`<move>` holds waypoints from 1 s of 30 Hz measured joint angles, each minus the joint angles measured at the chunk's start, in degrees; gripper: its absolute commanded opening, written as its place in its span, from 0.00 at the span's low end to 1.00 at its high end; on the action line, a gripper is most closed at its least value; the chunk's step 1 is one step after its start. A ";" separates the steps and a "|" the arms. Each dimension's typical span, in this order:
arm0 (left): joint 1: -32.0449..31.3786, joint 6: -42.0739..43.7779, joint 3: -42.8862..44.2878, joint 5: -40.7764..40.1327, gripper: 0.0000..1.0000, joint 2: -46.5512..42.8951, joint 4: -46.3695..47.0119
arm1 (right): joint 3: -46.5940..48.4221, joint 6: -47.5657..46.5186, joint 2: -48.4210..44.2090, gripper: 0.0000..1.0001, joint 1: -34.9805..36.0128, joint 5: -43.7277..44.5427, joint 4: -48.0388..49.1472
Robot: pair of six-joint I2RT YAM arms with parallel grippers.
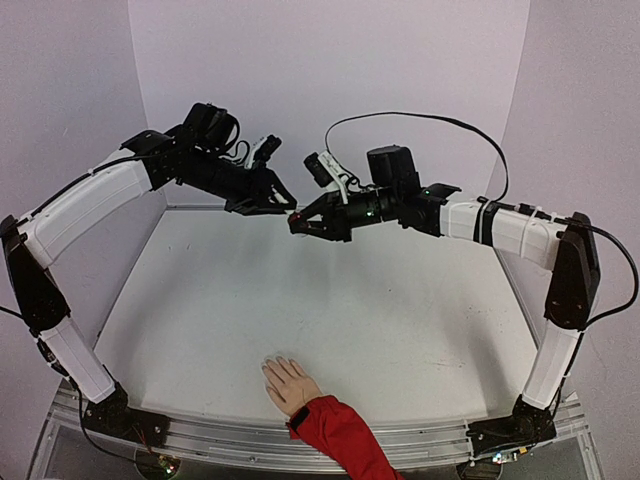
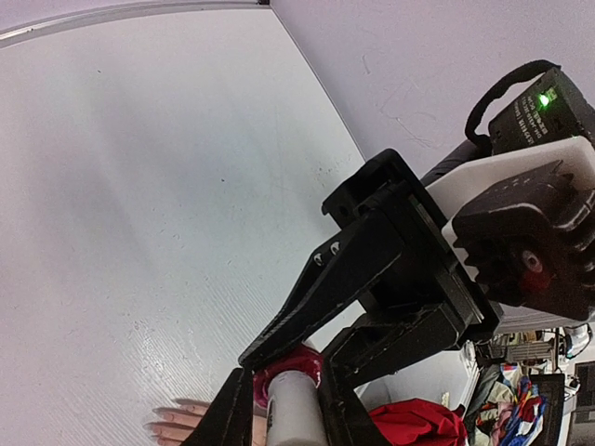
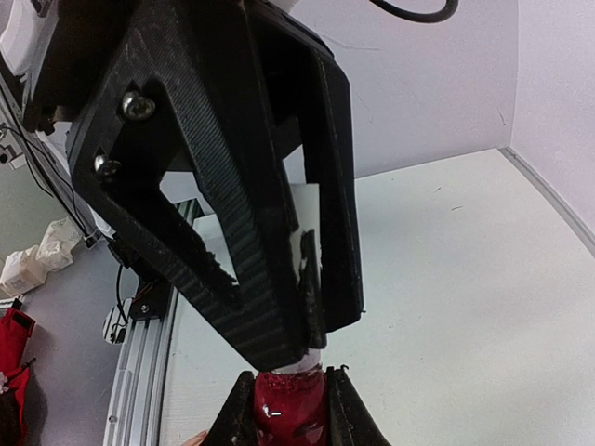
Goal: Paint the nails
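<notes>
High over the back of the table my two grippers meet tip to tip. My right gripper (image 1: 303, 222) (image 3: 289, 381) is shut on the small dark-red polish bottle (image 3: 290, 409) (image 1: 296, 215). My left gripper (image 1: 284, 200) (image 2: 286, 383) is shut on the bottle's white cap (image 2: 294, 409). The beige mannequin hand (image 1: 285, 381) lies flat near the front edge, and its red sleeve (image 1: 340, 436) runs off the table. Its fingers (image 2: 172, 423) also show far below in the left wrist view. The nails (image 1: 271, 365) are too small to make out.
White table (image 1: 330, 310) with white walls at the back and on both sides. An aluminium rail (image 1: 420, 440) carrying the two arm bases runs along the near edge. A black cable (image 1: 420, 118) loops above the right arm.
</notes>
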 measured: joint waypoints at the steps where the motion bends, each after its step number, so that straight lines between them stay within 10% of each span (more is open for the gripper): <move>1: 0.00 0.02 0.00 0.00 0.22 0.00 0.00 | 0.00 -0.04 0.00 0.00 0.00 0.02 -0.07; 11: -0.26 0.24 0.11 -0.61 0.00 0.00 -0.35 | 0.00 -0.48 0.02 0.00 0.02 0.33 -0.57; 30: -0.46 0.31 0.52 -4.70 0.00 -0.17 -1.95 | -1.44 -3.87 0.02 0.00 0.74 3.43 -0.50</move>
